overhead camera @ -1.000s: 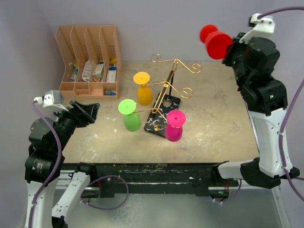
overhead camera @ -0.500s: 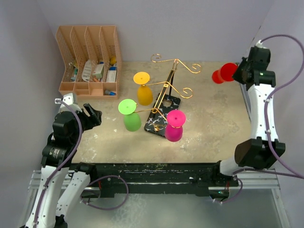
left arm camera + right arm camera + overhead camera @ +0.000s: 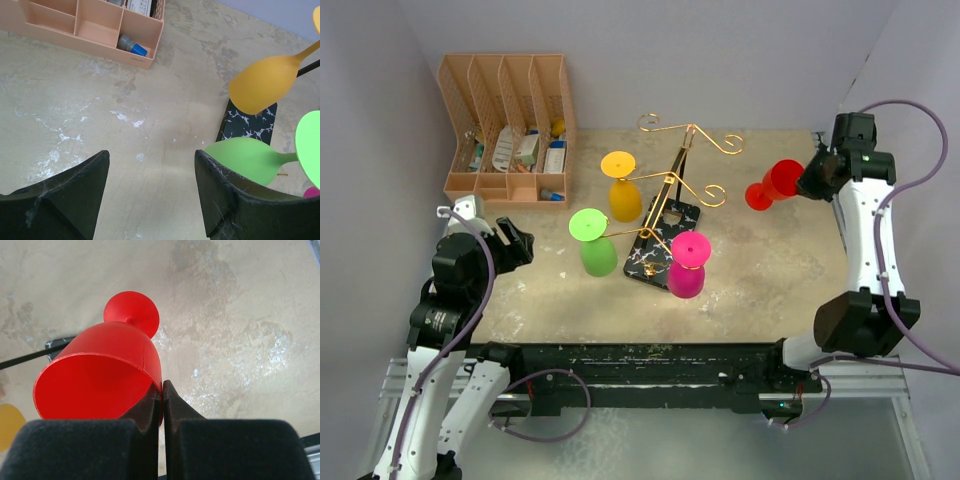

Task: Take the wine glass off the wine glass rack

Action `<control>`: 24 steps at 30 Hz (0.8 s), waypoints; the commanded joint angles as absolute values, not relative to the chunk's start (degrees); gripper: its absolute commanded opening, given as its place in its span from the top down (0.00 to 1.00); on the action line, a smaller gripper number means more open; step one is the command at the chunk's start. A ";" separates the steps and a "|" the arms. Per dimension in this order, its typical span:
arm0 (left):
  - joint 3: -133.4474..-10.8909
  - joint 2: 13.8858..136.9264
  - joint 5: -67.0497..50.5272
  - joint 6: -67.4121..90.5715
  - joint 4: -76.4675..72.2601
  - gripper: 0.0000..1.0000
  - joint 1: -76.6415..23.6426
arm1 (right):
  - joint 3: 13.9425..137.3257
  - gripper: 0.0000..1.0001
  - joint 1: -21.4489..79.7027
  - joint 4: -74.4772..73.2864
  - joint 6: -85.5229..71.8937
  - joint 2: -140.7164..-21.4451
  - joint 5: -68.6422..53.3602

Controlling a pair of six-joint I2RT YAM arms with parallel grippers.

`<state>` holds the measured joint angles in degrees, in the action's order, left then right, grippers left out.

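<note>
Right wrist view: the right end effector (image 3: 161, 390) is clenched on the rim of the red wine glass (image 3: 107, 367). The glass is tilted at the top view's upper right, well apart from the wine glass rack (image 3: 652, 255) standing mid-bench (image 3: 770, 270). At left, the left end effector (image 3: 151, 160) gapes, released, grasping nothing.

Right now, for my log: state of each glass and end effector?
red wine glass: off rack, held by rim
yellow glass: hanging on rack
green glass: hanging on rack
pink glass: hanging on rack
right end effector: shut on red wine glass
left end effector: open, empty
</note>
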<state>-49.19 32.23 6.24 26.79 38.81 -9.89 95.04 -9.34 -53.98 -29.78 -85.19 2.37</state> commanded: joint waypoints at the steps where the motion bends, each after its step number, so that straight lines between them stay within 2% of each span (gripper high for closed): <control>1: -49.21 32.56 6.09 25.67 37.77 0.28 -10.09 | 90.36 1.00 -9.40 -53.25 -28.55 -84.93 1.83; 6: -49.22 33.19 5.41 25.65 37.88 0.28 -10.11 | 83.92 1.00 -9.34 -48.78 -29.27 -82.89 4.63; 14: -49.05 33.39 4.84 25.66 37.85 0.28 -10.10 | 80.89 1.00 -9.29 -47.62 -29.82 -83.84 12.03; 24: -48.91 33.35 4.58 25.66 37.87 0.28 -10.06 | 78.14 0.99 -8.65 -45.54 -30.51 -85.53 13.75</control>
<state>-48.95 33.30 5.10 26.76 38.96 -9.89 78.96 -9.19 -47.77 -29.47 -85.12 11.51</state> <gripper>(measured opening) 0.721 0.011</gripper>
